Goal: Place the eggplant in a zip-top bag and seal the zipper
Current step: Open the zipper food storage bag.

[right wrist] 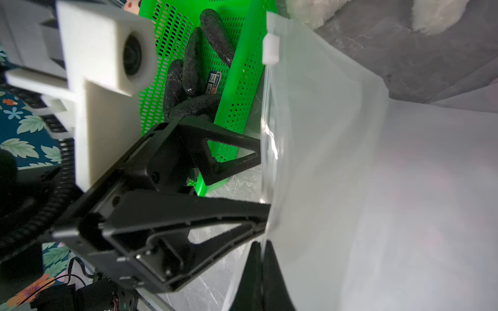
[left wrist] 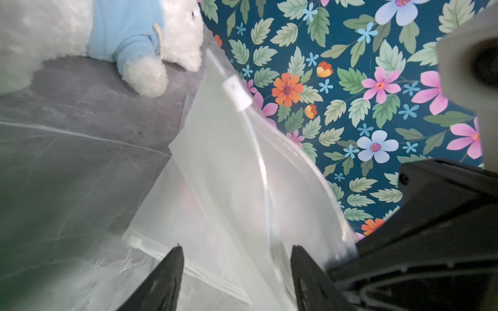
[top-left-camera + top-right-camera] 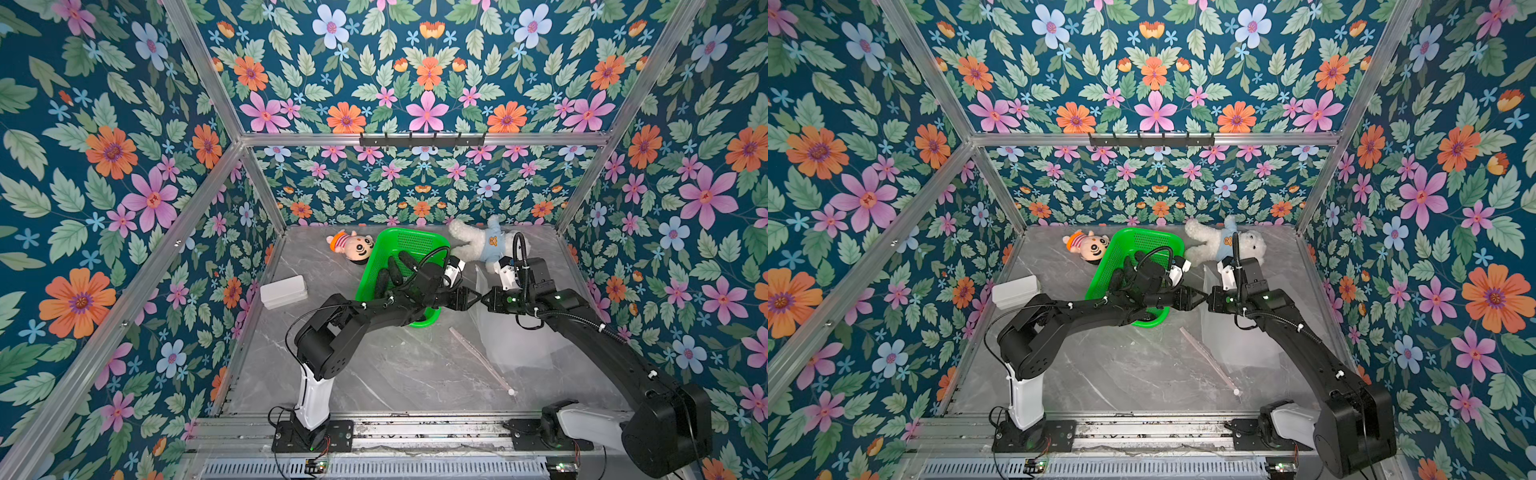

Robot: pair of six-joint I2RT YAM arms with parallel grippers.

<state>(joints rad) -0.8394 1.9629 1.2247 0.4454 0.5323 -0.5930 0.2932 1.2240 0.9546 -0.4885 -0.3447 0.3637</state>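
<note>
Right claw (image 1: 260, 245) pressed together, pinching zip-top bag (image 1: 350, 161) at mouth edge, bag partly lifted off desk (image 3: 395, 365). Left claw (image 2: 237, 249) spread, straddling zipper (image 1: 265, 129). Eggplants (image 1: 215, 37) lay in green basket (image 1: 242, 80).

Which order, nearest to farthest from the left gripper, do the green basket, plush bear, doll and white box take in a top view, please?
From the left gripper:
1. green basket, just beside it
2. plush bear, behind it, toward the back
3. doll, back, beyond the basket
4. white box, far off to the left
</note>
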